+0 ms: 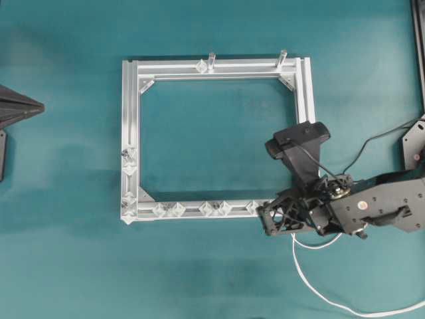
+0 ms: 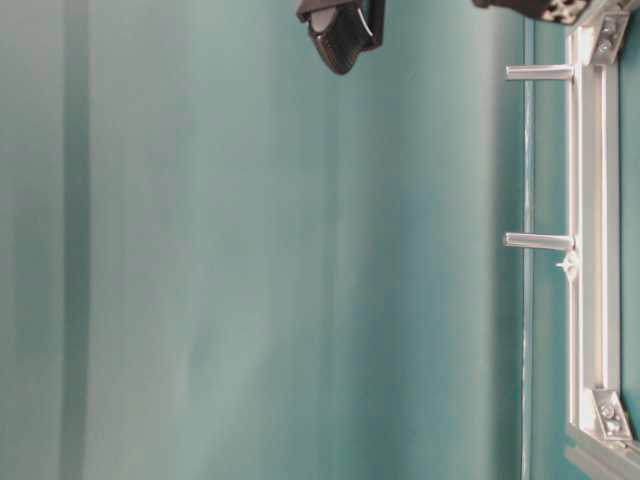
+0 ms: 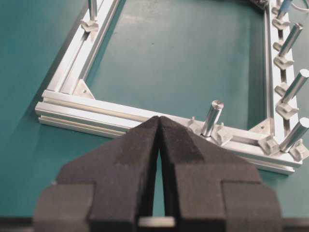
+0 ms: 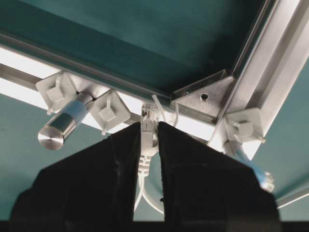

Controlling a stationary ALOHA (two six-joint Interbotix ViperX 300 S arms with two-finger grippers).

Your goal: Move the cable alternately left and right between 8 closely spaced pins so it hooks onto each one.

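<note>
so the teal table has the square aluminium frame on it, and the right end effector sits at the frame's bottom-right corner, pinched narrow on the cable right at its clear plug. the plug's long axis points at the rail, and the row of pins runs leftward along that rail in the overhead view, so the right arm is much nearer. the left end effector has its pads together on nothing, parked outside the far corner, and the loose cable trails off behind toward the table's lower right.

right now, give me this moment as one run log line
right claw: shut on cable plug | position: frame lower right corner | pins: none hooked yet | left claw: shut, empty, off the frame
</note>
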